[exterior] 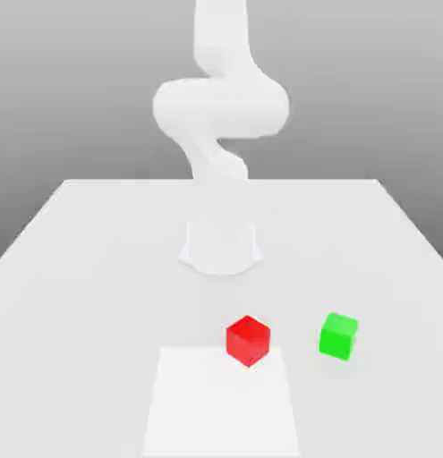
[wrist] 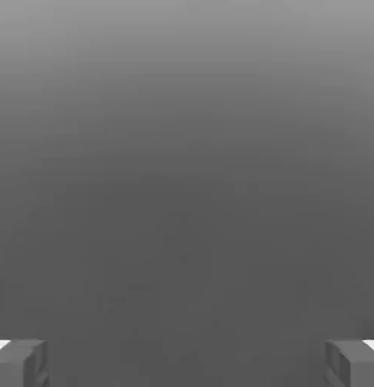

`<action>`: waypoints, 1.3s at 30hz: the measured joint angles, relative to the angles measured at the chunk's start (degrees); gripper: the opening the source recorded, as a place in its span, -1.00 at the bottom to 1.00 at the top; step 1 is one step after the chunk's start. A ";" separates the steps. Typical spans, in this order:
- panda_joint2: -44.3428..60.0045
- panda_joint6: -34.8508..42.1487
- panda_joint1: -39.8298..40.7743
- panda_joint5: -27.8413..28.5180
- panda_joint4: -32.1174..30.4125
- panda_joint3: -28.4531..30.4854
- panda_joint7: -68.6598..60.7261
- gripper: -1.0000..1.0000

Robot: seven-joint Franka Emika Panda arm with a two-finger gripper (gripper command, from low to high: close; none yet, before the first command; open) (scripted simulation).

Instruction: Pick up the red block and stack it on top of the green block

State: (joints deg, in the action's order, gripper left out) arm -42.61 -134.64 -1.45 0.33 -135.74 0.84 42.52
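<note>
Fingers [wrist: 20, 363] stand spread as wide as they go in the hand view, one at each lower corner with nothing but blank grey between them; you have hold of nothing yet; the gripper [wrist: 187, 364] is empty

In the exterior view the red block [exterior: 248, 340] sits on the tabletop [exterior: 99, 250], near the front, at the far edge of a paler square patch [exterior: 220, 402]; it is turned so that a corner faces the camera; the green block [exterior: 338, 335] rests toward the exterior view's right of it, close by but clearly apart, at much the same depth; neither block is touched by anything

The arm [exterior: 220, 107] rises from its base [exterior: 220, 246] behind both blocks and folds up out of the top of the frame; so your hand is judged to be high and well back from the work; the red block lies forward of the base, toward the camera, and below

That is the relation your next move turns on, as I read it: reach out over the red block and come down; because its faces sit at an angle, you will probably want to turn the wrist so the fingers close on two flat sides and not on the corners; mind the green block alongside while you descend; the stacking step has not begun
</note>
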 joint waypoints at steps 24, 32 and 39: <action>49.87 -41.44 -10.11 -5.03 -33.05 1.54 -37.45 0.00; 51.52 -42.81 -8.78 -5.06 -32.85 0.22 -37.48 -1.00; 38.46 -31.58 -8.75 0.03 -34.68 1.71 -33.89 -1.00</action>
State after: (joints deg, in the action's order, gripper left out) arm -4.15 -166.22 -10.20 0.35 -170.42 2.55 8.63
